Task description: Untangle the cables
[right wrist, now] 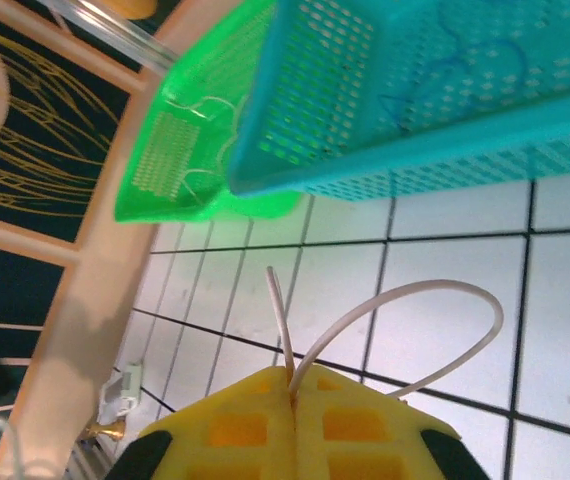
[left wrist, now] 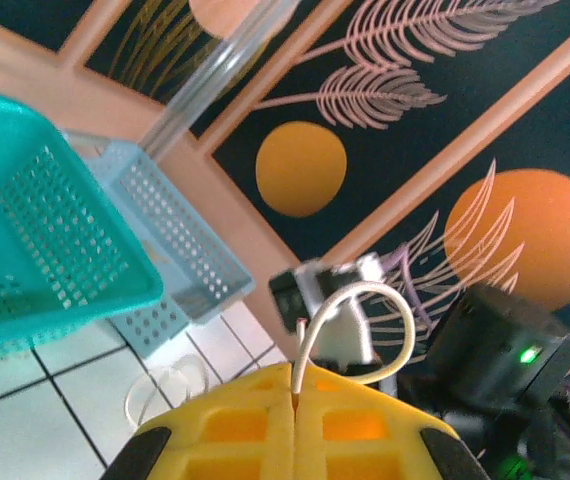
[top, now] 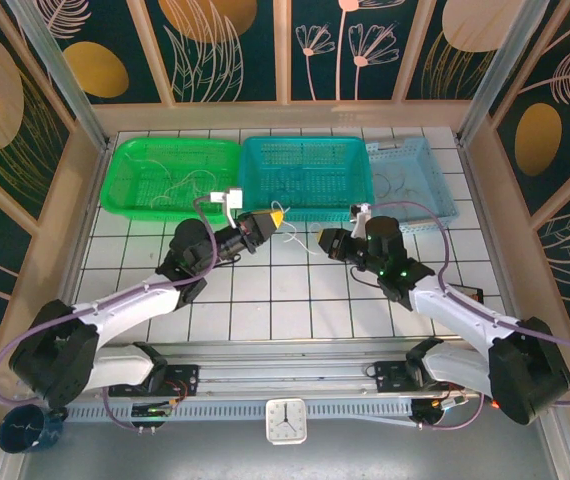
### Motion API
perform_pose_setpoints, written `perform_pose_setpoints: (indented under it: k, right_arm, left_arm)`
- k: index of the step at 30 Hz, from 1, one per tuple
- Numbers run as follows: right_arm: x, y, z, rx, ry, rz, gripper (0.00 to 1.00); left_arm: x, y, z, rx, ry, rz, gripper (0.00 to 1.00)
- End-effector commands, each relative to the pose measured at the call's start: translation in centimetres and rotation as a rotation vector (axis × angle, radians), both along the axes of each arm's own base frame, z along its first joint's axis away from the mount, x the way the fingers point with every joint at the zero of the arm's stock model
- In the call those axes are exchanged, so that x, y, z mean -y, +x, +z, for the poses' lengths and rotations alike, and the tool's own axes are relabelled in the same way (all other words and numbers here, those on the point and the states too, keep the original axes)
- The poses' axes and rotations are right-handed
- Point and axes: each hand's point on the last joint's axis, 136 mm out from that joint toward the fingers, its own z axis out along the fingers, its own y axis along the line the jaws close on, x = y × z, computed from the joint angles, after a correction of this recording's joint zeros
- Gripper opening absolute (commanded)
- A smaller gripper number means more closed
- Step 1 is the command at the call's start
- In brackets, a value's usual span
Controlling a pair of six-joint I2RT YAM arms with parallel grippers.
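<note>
Left claw (left wrist: 293,376) is pinched shut & right claw (right wrist: 293,378) is just opening on thin cream cable (right wrist: 445,287) above desk (top: 265,290) nr teal basket (right wrist: 365,90); it looks light, springy, prob slippery, so grip near ends.

The table (top: 265,290) has a flat top of white square tiles with dark lines between them. Three baskets stand in a row along its far side, touching one another. The green basket (top: 175,142) is on the left, the teal basket (top: 305,141) is in the middle and the light blue basket (top: 435,175) is on the right. A thin pale cable (left wrist: 129,400) hangs in a small loop at the right gripper's tips. A long metal rail (top: 285,360) runs across the near edge. A small white clock (top: 286,421) sits in the middle, just in front of the rail.
</note>
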Motion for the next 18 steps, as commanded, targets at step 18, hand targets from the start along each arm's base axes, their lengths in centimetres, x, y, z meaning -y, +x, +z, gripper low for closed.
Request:
perform_pose_setpoints:
  k: [18]
  right_arm:
    - [0.8,-1.2,-0.6,0.018,0.035,0.013,0.34]
  left_arm:
    - [-1.3,0.1,6.8,0.128,-0.048,0.084,0.0]
